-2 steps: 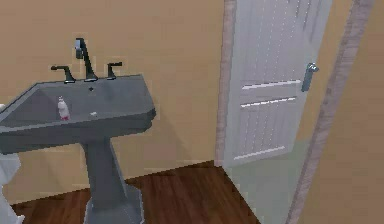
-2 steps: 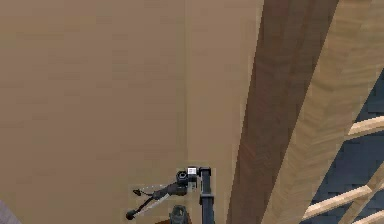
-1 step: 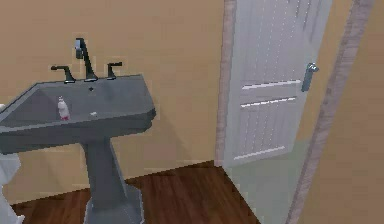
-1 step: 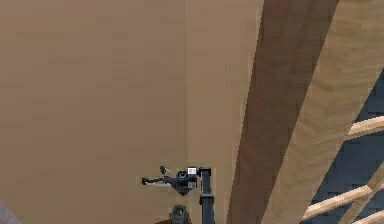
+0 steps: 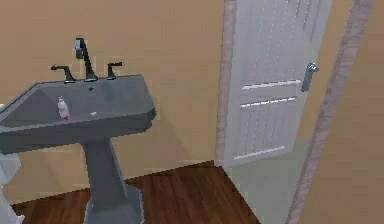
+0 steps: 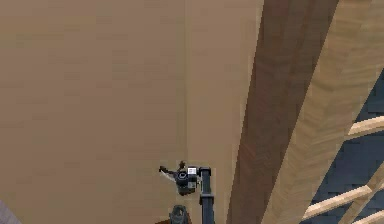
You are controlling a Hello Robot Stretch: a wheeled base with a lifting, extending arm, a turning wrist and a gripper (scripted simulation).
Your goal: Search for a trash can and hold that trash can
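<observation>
Since the two thin dark fingers (image 6: pixel 165 172) look alike whatever they do, I cannot tell how they are set. Only bare tan wall (image 6: pixel 100 90) lies behind the gripper (image 6: pixel 164 170), so it holds nothing. Just right of it are two small white marker squares (image 6: pixel 188 176), then the dark square arm bar (image 6: pixel 206 200) rising from the bottom edge. The arm sits low, probably carried that way while the base travels. Farther right, a broad brown wooden door frame (image 6: pixel 285 90) runs up the arm side view.

Forward view: a grey pedestal sink (image 5: pixel 85 115) stands against the wall, with a dark metal faucet (image 5: pixel 85 55) at its back rim. A small white-and-pink bottle (image 5: pixel 64 107) stands inside its basin. A white rounded thing (image 5: pixel 5 168) is cut off by the left edge and too partial to name. Right of the sink is a white panelled door (image 5: pixel 270 80) with a silver lever handle (image 5: pixel 311 75), over a dark wooden plank floor (image 5: pixel 190 190).

Trash can: its location cannot be told from here. Judgement: the search step is under way and holding has not begun. Next, turn the base to sweep the floor beside the sink and by the door, since bins usually sit low near fixtures.
</observation>
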